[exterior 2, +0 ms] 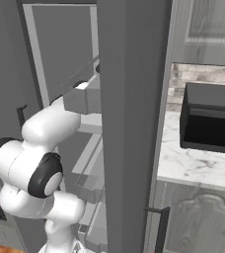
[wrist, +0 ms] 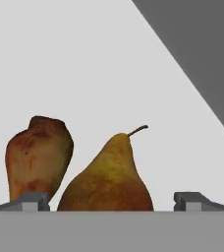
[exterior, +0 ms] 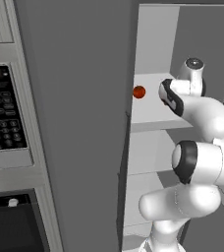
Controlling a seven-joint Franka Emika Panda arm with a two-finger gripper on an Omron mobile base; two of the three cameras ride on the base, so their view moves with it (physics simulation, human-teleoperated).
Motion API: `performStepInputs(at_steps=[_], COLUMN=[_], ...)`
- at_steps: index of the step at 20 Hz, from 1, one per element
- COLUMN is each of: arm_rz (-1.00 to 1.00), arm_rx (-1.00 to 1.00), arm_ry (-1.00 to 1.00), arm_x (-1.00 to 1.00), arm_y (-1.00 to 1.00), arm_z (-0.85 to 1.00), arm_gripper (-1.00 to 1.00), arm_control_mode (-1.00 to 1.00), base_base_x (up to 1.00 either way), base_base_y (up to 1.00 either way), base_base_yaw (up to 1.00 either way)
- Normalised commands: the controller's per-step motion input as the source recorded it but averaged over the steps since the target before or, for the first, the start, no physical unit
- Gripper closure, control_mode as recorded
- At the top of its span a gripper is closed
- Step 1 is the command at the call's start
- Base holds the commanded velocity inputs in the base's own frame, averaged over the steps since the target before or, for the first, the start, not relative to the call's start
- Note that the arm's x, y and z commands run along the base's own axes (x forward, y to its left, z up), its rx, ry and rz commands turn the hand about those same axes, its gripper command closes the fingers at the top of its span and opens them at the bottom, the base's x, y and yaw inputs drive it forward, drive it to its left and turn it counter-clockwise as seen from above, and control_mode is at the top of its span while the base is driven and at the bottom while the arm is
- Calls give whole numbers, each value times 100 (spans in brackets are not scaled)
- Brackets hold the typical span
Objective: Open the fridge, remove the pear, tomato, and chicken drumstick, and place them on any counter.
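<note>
The golden-brown pear with a thin curved stem lies on its side in the hand view, right between the two small dark fingers. The fingers are spread wide apart, one on each side of the pear, and they do not seem to touch it, though the bottom of the pear is cut off so I cannot be sure. Just to the left of the pear lies a lumpy reddish-brown chicken drumstick, partly behind the left finger. Both rest on a plain white shelf inside the tall dark grey fridge.

The left base view shows something the hand view does not: a small shiny red round tomato sitting on a white inner shelf, near the open edge of the fridge door, with the white arm reaching in beside it.

The right base view shows the white-and-grey marble bench to the right of the fridge, with a black box-shaped appliance on it.
</note>
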Motion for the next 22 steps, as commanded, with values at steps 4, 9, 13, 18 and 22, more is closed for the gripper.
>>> performStepInputs(at_steps=[4, 9, 13, 18, 22], arm_rz=[0, 0, 0, 0, 4], arm_rx=[5, 4, 1, -5, -10], arm_ry=[7, 6, 3, -27, -27], arm_x=[36, 23, -1, -54, -66], arm_y=[-17, 0, 21, 41, 53], arm_z=[-31, -44, -49, 25, 69], arm_gripper=[-100, 100, 100, 100, 100], arm_control_mode=[-100, -100, -100, -100, -100], base_base_x=[0, 0, 0, 0, 0], base_base_y=[0, 0, 0, 0, 0], base_base_yaw=[0, 0, 0, 0, 0])
